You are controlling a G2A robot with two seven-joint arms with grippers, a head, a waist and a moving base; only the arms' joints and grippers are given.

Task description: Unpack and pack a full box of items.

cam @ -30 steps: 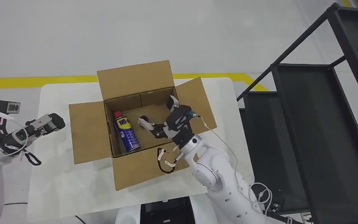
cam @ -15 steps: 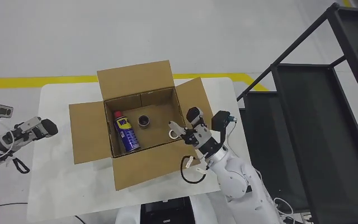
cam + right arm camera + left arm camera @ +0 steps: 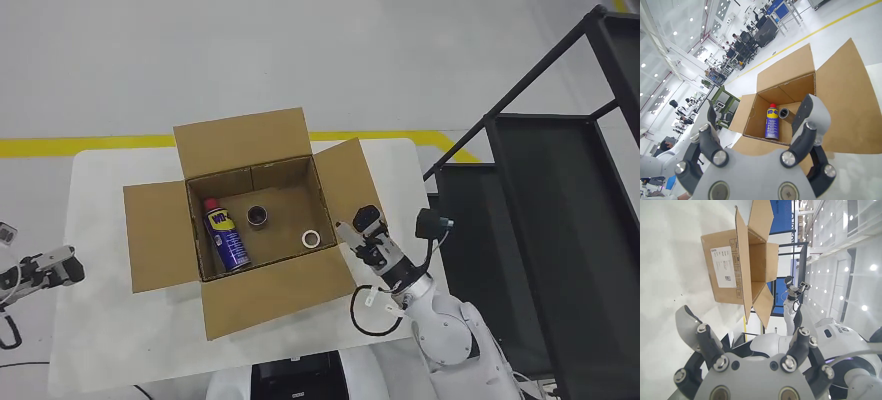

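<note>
Item 1, box [image 3: 240,140]: cardboard, four flaps open, mid-bench [image 3: 110,330]; holds a spray can [image 3: 226,236] lying flat by the left wall, a dark tin [image 3: 258,215] near the middle, a white tape ring [image 3: 311,238] flat in the near right corner.
Item 2, right gripper [image 3: 358,222]: over the right flap; fingers spread, empty.
Item 3, left gripper [image 3: 68,268]: at the bench's left edge, well apart from the box; fingers spread, empty.
Handling, my judgement: I take the ring first; clear the right wall, descend plumb, pinch across its rim, keep off the tin.
</note>
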